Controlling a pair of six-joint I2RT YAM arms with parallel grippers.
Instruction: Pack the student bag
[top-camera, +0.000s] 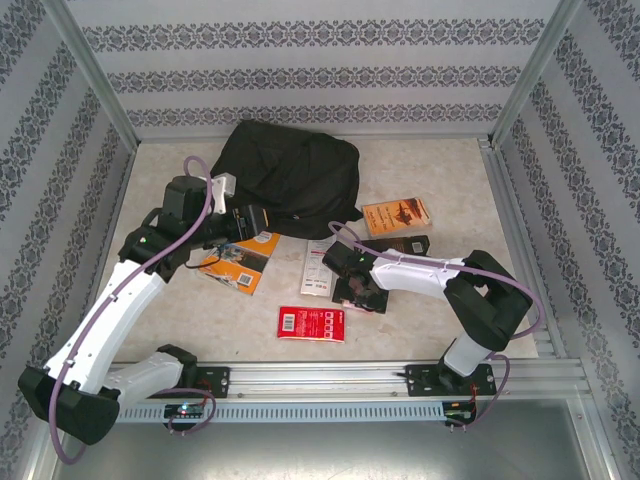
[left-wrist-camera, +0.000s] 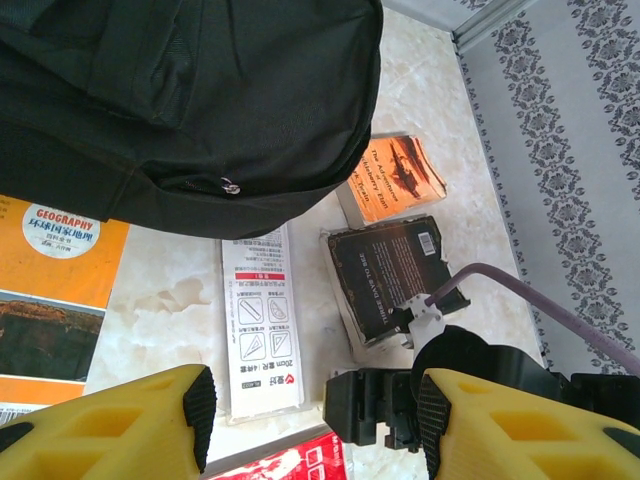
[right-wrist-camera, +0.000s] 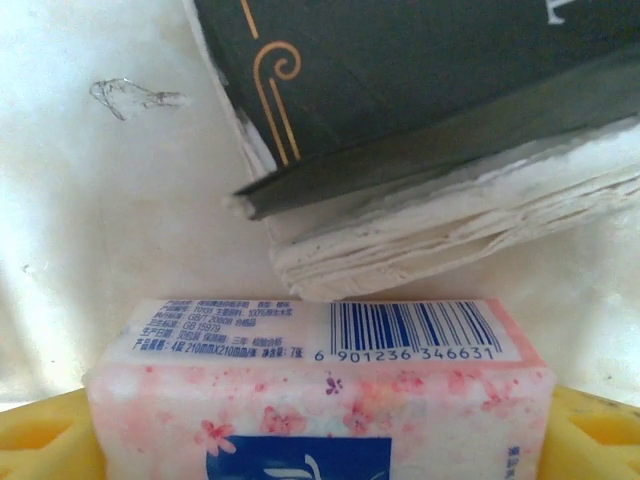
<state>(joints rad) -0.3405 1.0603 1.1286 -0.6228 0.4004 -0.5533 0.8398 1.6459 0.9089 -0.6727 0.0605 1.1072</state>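
Student bag (top-camera: 290, 175) first, big and black, slumped at the far middle of the table (top-camera: 450, 180), rounded near edge hanging over the orange geography book (top-camera: 240, 262). Left gripper (top-camera: 252, 221) up at the bag's near-left edge, above that geography book, yellow fingers (left-wrist-camera: 110, 425) spread apart with nothing between them. Right gripper (top-camera: 362, 292) down low near mid-table, jaws wide on either side of a pink-flowered tissue pack (right-wrist-camera: 320, 390); cannot tell whether squeezing it or merely straddling. Dark-covered book (top-camera: 395, 245) just beyond that pack, orange paperback (top-camera: 396, 215) beyond again. Long white packet (top-camera: 318, 268) between geography book and right gripper. Red packet (top-camera: 311, 323) nearest the arms.
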